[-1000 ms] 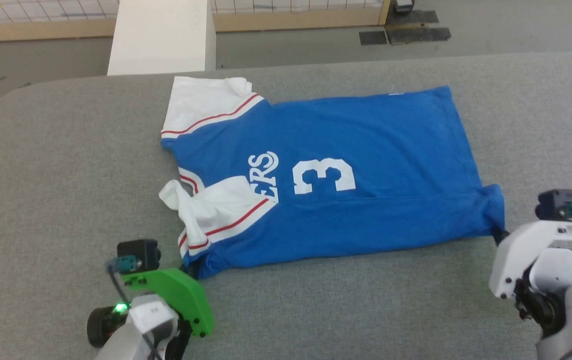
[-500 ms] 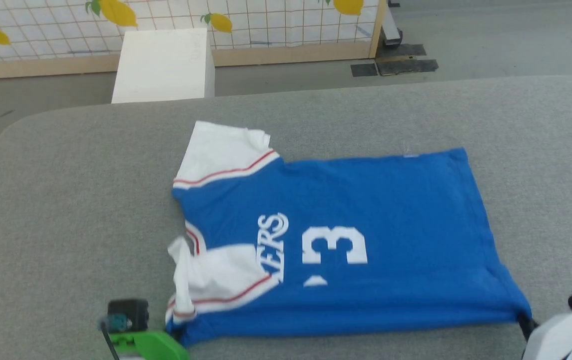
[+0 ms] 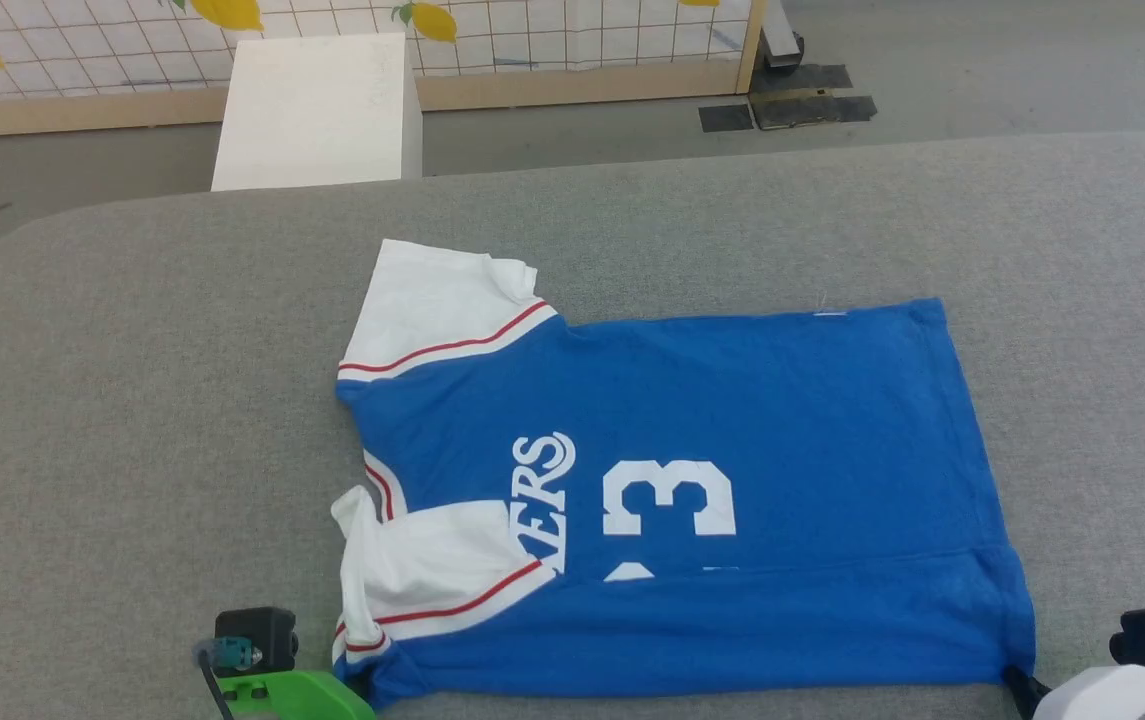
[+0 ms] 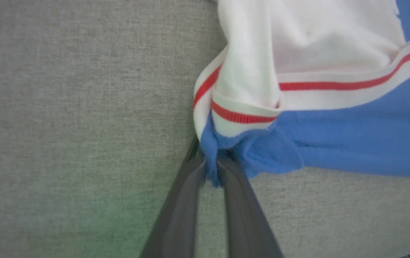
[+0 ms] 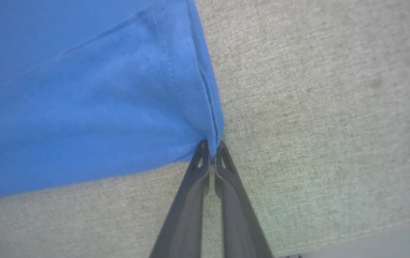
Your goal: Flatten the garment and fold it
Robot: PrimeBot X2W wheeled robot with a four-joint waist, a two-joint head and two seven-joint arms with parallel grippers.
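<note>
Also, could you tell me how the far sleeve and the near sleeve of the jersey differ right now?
The far sleeve lies spread on the grey surface, outside the blue body of the garment; the near sleeve is folded inward over that body, hiding part of the lettering. The far sleeve is mostly flat; the near sleeve is bunched at its outer end. Both are white, edged with a red stripe.
</note>
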